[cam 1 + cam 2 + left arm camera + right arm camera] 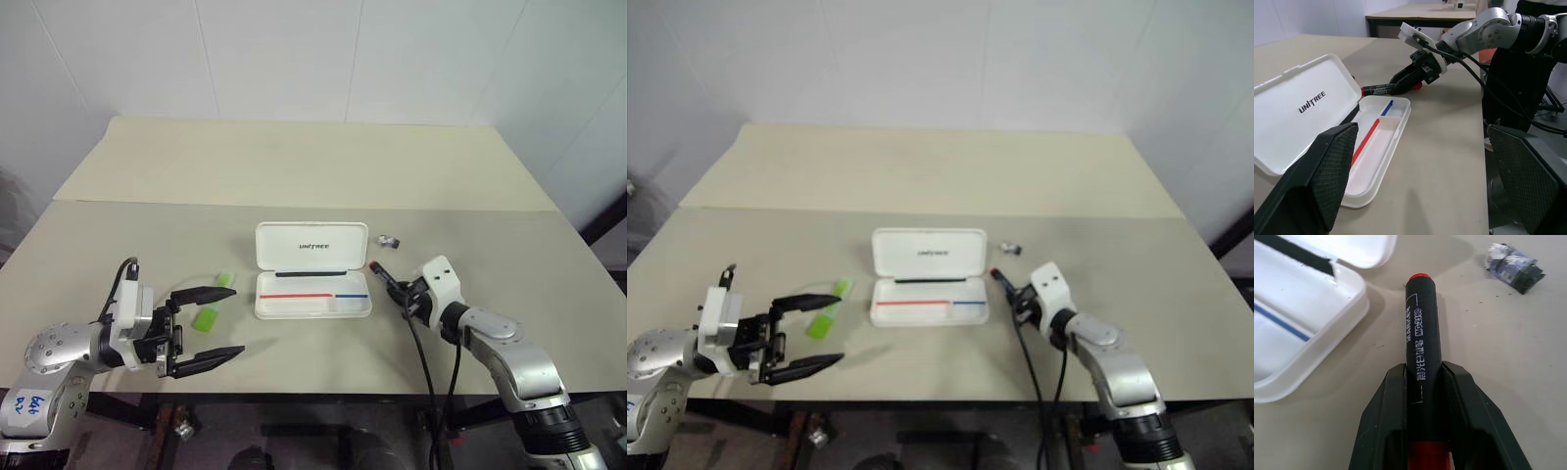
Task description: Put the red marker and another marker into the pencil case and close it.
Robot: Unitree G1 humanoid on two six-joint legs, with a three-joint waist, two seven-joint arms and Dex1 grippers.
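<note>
The right end effector (pixel 1422 396) is clamped on the red marker (pixel 1421 333), low over the desk (pixel 294 186) just beside the open pencil case (pixel 313 282). The left end effector (pixel 211 328) gapes wide and empty near the green highlighter (pixel 211 305), which lies on the desk. Neither marker is in the tray; both insertions and closing the lid remain.

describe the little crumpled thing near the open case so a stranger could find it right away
Start at the white pencil case, lying open in the middle of the table. Just off the far right corner of its raised lid sits a small silver-dark object, crumpled like foil. Unlike the long red marker nearby, pinched in the right gripper, it is a tiny shapeless lump lying loose.
</note>
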